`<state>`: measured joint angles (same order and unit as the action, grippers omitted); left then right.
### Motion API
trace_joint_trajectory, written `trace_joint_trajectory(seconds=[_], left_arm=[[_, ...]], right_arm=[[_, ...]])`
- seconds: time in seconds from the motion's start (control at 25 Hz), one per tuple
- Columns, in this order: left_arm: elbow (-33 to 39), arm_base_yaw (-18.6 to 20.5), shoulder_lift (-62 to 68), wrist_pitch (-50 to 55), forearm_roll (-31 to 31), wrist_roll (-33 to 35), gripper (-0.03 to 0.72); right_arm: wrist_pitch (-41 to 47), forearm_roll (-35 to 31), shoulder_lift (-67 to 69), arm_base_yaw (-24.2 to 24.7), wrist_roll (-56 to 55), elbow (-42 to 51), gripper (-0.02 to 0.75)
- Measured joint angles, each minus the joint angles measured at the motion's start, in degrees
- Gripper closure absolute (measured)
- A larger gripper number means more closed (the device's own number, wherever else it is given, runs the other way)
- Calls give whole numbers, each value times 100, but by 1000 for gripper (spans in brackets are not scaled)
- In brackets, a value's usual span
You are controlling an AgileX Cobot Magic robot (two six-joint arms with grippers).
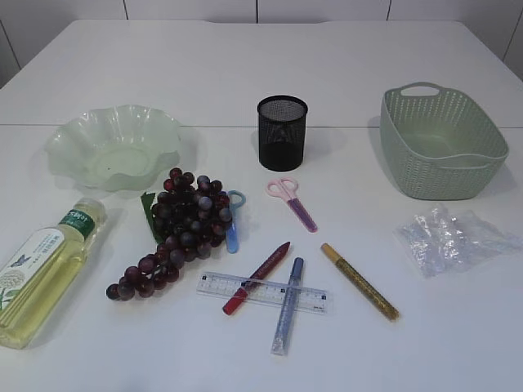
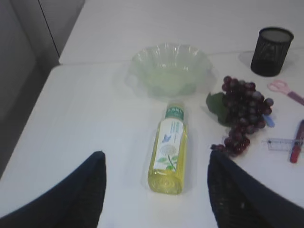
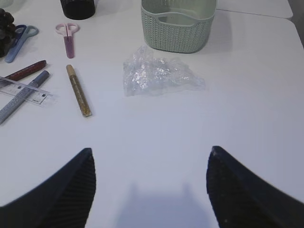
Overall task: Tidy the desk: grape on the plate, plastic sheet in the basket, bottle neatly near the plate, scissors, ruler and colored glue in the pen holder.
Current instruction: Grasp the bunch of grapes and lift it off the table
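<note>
The dark grape [image 1: 184, 224] bunch lies beside the pale green wavy plate [image 1: 114, 147]. A yellow bottle [image 1: 45, 273] lies flat at the front left. In the left wrist view the bottle [image 2: 168, 149] lies between and just ahead of the open fingers of my left gripper [image 2: 156, 154], which hold nothing. Crumpled plastic sheet [image 3: 159, 76] lies ahead of my open, empty right gripper [image 3: 150, 149], near the basket [image 1: 441, 143]. Pink scissors [image 1: 292, 200], blue scissors [image 1: 234, 220], a clear ruler [image 1: 310, 300] and red [image 1: 256, 278], blue [image 1: 288, 306] and gold [image 1: 359, 281] glue pens lie below the black pen holder [image 1: 282, 132].
The white table has a seam across its far part. The table's left edge shows in the left wrist view, with a grey floor beyond. Neither arm shows in the exterior view.
</note>
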<state>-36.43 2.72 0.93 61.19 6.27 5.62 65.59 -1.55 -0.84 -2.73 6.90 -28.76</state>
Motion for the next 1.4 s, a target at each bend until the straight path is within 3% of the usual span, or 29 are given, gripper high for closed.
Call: trace_joint_trajectory(seconds=[0.32,0.52,0.72,1.0,1.4], left_arm=[[-1267,0,1225,-28,278,25,202],[-1919,0,2385,-53,1108,95,202],[-2419,0,3367,-53,1726,730,202],[-2807,-46,4073,-87,1806,983,202],[-4250,-1129,5638,657,614,939,202]], right_arm=[[-51,14,891,0,-18,-130,191],[-165,14,1839,0,-161,-181,191],[64,2,2819,0,-425,-568,191],[363,-343,3974,0,-476,-1563,191],[258,-919,4580,0,-486,-2274,191]])
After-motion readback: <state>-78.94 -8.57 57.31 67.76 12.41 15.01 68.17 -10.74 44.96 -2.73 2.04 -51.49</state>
